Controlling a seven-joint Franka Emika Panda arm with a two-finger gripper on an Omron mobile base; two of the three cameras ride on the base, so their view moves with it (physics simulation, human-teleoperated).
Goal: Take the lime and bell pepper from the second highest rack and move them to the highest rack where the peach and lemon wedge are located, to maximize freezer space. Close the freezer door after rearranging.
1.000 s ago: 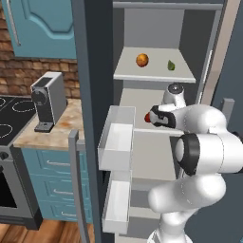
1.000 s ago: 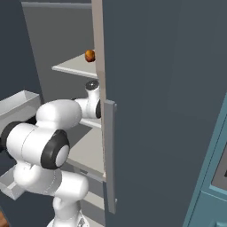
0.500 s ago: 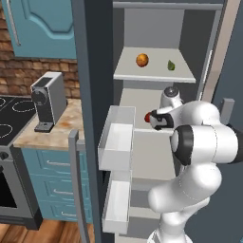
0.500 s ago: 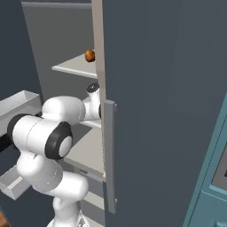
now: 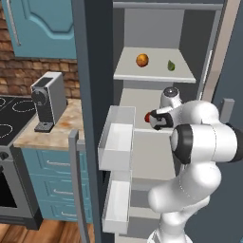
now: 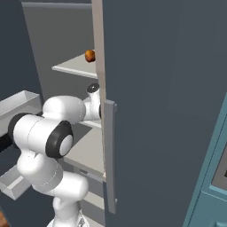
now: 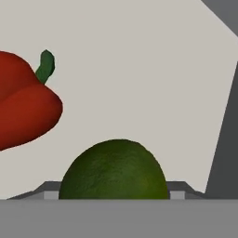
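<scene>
My gripper reaches into the open freezer, low over the second highest rack. In the hand view the dark green lime lies close in front, between the spread fingers of the open gripper. The glossy red bell pepper sits just left of the lime; in the left base view the bell pepper peeks out beside the hand. On the highest rack rest the peach and the lemon wedge. The freezer door stands swung open at the left.
Two white bins are fixed to the inside of the open door, below and left of the hand. The closed right-hand door with its bar handle hides the hand in the right base view. A coffee machine stands on the counter left of the freezer.
The arm's elbow and forearm have turned and risen a little, while the hand has stayed beside the bell pepper over the same shelf.
</scene>
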